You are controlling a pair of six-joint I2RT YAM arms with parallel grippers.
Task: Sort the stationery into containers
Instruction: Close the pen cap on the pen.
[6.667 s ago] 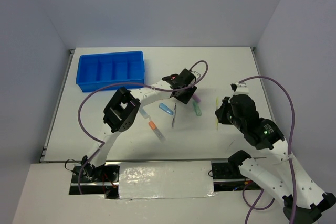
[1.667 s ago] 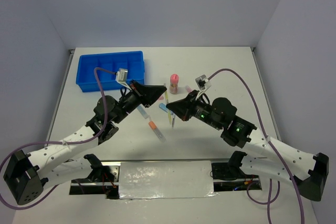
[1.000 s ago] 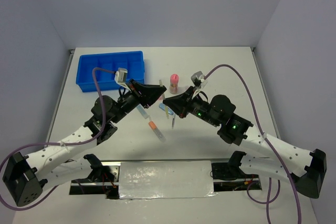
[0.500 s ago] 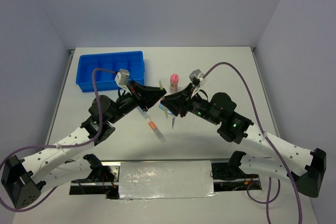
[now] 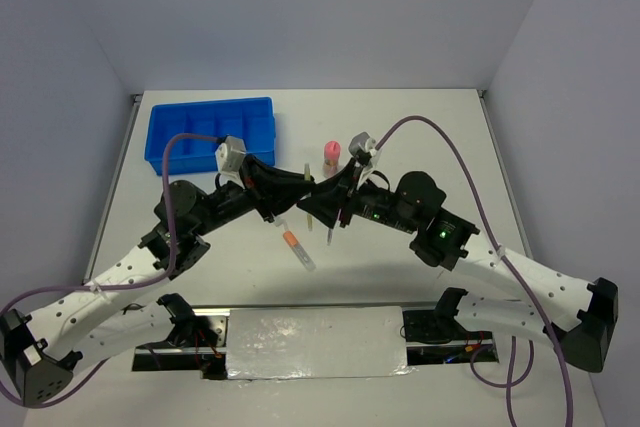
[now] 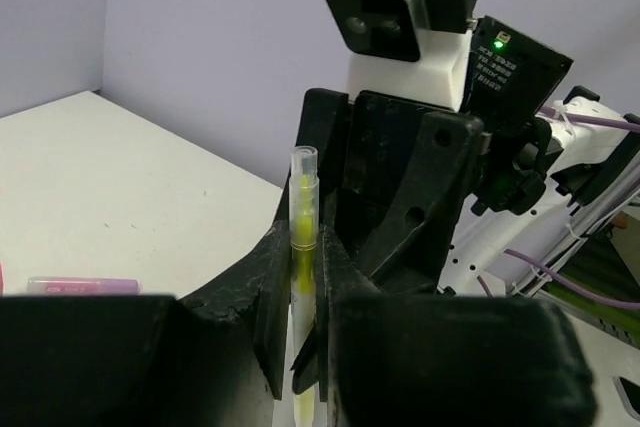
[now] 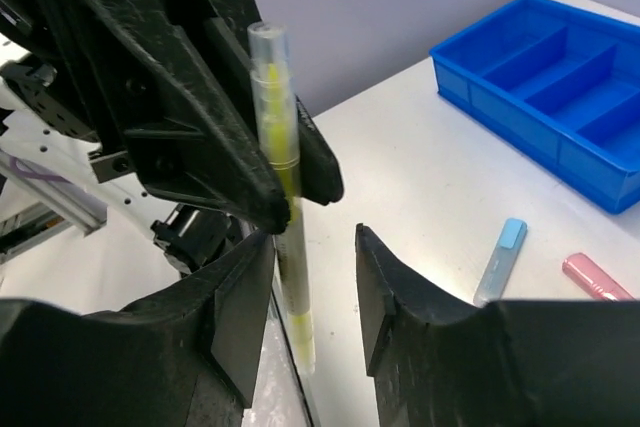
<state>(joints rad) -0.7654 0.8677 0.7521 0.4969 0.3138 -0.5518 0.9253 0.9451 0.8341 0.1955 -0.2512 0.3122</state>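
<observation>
A thin yellow pen (image 6: 302, 237) stands upright between the fingers of my left gripper (image 6: 303, 247), which is shut on it above the middle of the table. My right gripper (image 7: 315, 237) faces it tip to tip. Its jaws stand open around the lower part of the same yellow pen (image 7: 275, 147), with a gap on the right side. In the top view the left gripper (image 5: 300, 185) and right gripper (image 5: 320, 197) meet just below a pink-capped cylinder (image 5: 331, 155). The blue divided tray (image 5: 200, 162) sits at the back left, apart from both.
An orange-tipped marker (image 5: 291, 240) and a dark pen (image 5: 329, 232) lie on the table under the grippers. A light blue marker (image 7: 500, 259) and a pink one (image 7: 595, 277) lie near the blue tray (image 7: 530, 127). Walls close in the table on three sides.
My left gripper has shut on the yellow pen and my right gripper has opened off it. Both wrists have moved a good way left and up.
</observation>
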